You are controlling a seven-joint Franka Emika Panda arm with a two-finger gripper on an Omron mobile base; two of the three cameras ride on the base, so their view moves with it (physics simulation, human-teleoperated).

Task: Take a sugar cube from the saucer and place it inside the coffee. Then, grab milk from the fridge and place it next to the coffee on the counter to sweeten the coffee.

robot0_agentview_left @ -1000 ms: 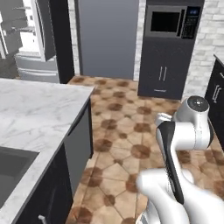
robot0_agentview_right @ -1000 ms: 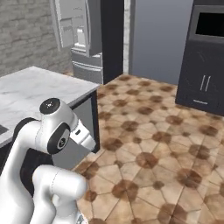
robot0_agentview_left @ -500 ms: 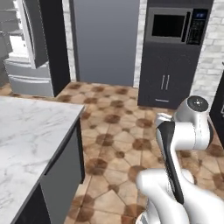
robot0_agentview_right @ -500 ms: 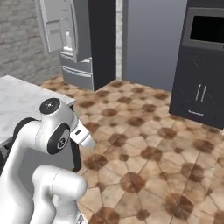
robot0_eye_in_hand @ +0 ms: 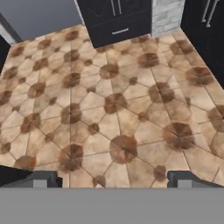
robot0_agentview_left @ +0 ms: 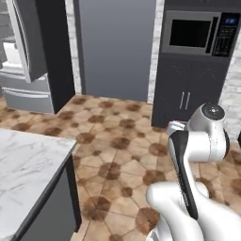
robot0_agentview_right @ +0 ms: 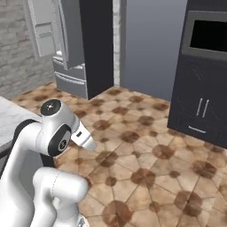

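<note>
Landmark: the fridge (robot0_agentview_left: 28, 52), standing at the far left of the left base view, its light grey door swung open toward the room and grey drawer fronts stacked below.
Fridge, other side: in the right base view the same fridge (robot0_agentview_right: 66, 48) rises at upper left, its open door showing pale shelves on the inner face.
Counter: the white marble-patterned counter (robot0_agentview_left: 23, 174) juts in on the near side of the fridge, low at the left of the left base view, over a dark cabinet side; a sliver of the same counter (robot0_agentview_right: 9, 119) shows behind the arm in the right base view.
Arm: the white arm (robot0_agentview_left: 197, 155) is folded up well to the right of the fridge, out over open floor.
Gripper: the gripper (robot0_eye_in_hand: 111, 179) hangs over bare tile, its two dark fingertips (robot0_eye_in_hand: 43, 179) spread wide apart at the bottom corners of the hand view, with nothing between them.
Floor: brown and tan patterned tile floor (robot0_agentview_left: 117, 150) runs from the foot of the fridge across to the dark cabinets.
Wall panel: a plain grey panel (robot0_agentview_left: 117, 47) stands just right of the fridge.
Oven tower: a dark cabinet (robot0_agentview_left: 188, 89) with two slim handles sits farther right of the fridge, beyond the grey panel, a black microwave (robot0_agentview_left: 195, 33) built in above it.
</note>
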